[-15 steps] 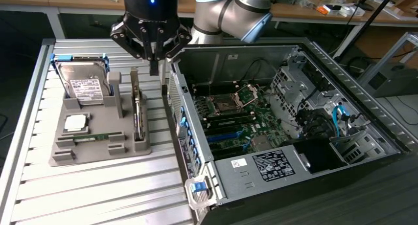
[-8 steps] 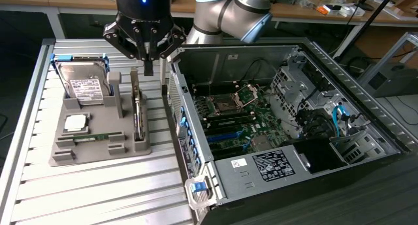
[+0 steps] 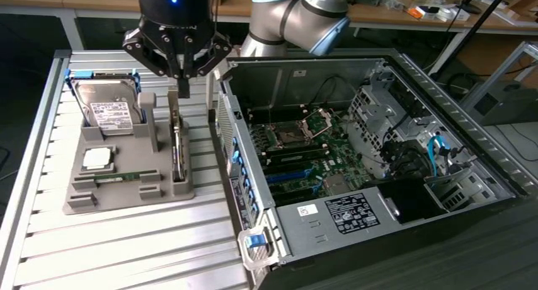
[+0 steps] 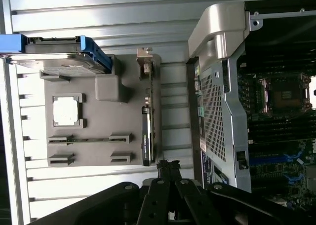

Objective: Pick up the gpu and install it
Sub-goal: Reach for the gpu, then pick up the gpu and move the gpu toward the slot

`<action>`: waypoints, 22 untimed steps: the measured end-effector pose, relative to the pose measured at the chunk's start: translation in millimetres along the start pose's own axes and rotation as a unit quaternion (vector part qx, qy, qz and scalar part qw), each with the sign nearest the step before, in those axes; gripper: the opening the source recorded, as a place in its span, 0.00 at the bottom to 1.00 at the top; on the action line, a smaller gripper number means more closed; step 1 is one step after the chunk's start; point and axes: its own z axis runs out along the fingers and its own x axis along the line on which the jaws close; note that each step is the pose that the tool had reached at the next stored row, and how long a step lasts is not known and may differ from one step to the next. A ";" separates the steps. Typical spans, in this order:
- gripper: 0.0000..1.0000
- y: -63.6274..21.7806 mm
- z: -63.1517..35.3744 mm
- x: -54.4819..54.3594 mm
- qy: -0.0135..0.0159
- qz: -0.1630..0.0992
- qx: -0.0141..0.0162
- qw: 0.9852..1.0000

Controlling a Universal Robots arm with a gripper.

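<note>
The gpu (image 3: 177, 145) stands on its long edge in a slot on the right side of the grey holder (image 3: 126, 198); in the wrist view it is a thin black card (image 4: 147, 136) with its silvery bracket (image 4: 144, 62) at one end. My gripper (image 3: 183, 87) hangs well above the card's nearer half, a little to its right. Its fingertips (image 4: 168, 167) are pressed together with nothing between them. The open computer case (image 3: 278, 220) lies beside the holder, on the exterior view's right, with the motherboard (image 3: 303, 151) exposed.
The holder also carries a silver hard drive (image 3: 113, 107) in a blue frame, a square CPU (image 3: 97, 157) and a green RAM stick (image 3: 118, 176). The case's side wall (image 3: 239, 170) rises close to the gpu. Everything rests on a slatted metal table (image 3: 126, 252).
</note>
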 end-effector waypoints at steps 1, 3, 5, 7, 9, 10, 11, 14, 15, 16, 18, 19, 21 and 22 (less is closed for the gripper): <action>0.11 -0.1 0.0 1.4 0.000 0.000 0.000 1.000; 0.11 -0.3 -0.1 4.1 0.000 0.000 0.000 1.000; 0.11 -0.5 -0.2 6.5 0.000 0.000 0.000 1.000; 0.11 -0.7 -0.2 8.4 0.000 0.000 0.000 1.000; 0.11 -0.6 -0.2 8.5 0.000 0.000 0.000 1.000; 0.11 -0.7 -0.2 8.5 0.000 0.000 0.000 1.000; 0.11 -0.7 -0.2 8.6 0.000 0.000 0.000 1.000; 0.11 -0.7 -0.2 8.6 0.000 0.000 0.000 1.000; 0.11 -0.7 -0.2 8.6 0.000 0.000 0.000 1.000; 0.11 -0.7 -0.2 8.6 0.000 0.000 0.000 1.000; 0.11 -0.7 -0.2 8.6 0.000 0.000 0.000 1.000; 0.11 -0.7 -0.2 8.6 0.000 0.000 0.000 1.000; 0.11 -0.6 -0.2 8.6 0.000 0.000 0.000 1.000; 0.11 -0.6 -0.2 8.6 0.000 0.000 0.000 1.000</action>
